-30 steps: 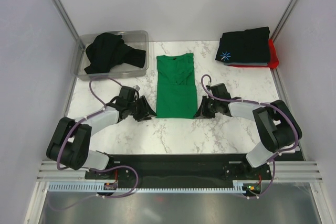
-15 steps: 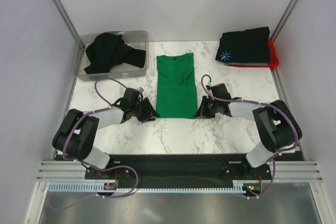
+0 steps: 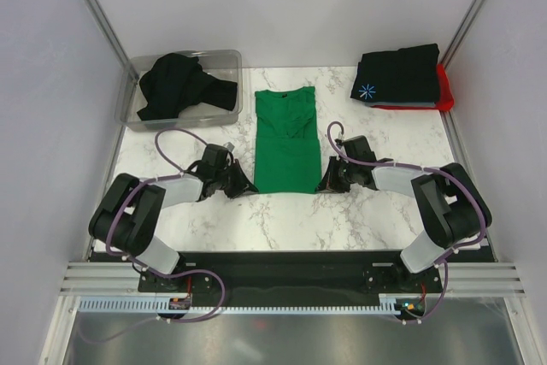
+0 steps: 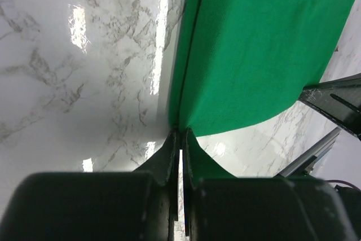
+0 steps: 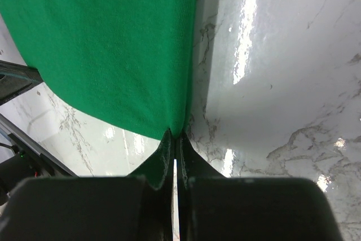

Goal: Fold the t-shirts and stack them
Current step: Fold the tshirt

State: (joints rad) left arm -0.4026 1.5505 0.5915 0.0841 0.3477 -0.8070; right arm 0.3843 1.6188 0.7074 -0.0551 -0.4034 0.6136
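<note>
The green t-shirt [image 3: 287, 141] lies flat as a long folded strip in the middle of the table. My left gripper [image 3: 247, 185] is shut on its near left corner [image 4: 179, 129]. My right gripper [image 3: 321, 184] is shut on its near right corner [image 5: 175, 132]. Both hold the hem low at the table surface. A folded black t-shirt with a blue-white starburst print [image 3: 397, 74] lies on a red one [image 3: 444, 90] at the back right. Crumpled black shirts [image 3: 179, 85] lie in a bin.
A clear plastic bin [image 3: 224, 61] stands at the back left. Grey walls and metal posts close in the table on both sides. The marble tabletop [image 3: 291, 220] shows bare between the shirt and the arm bases.
My left gripper has slid right to the shirt's near left corner and closed on it. The right gripper and the shirt have stayed in place.
</note>
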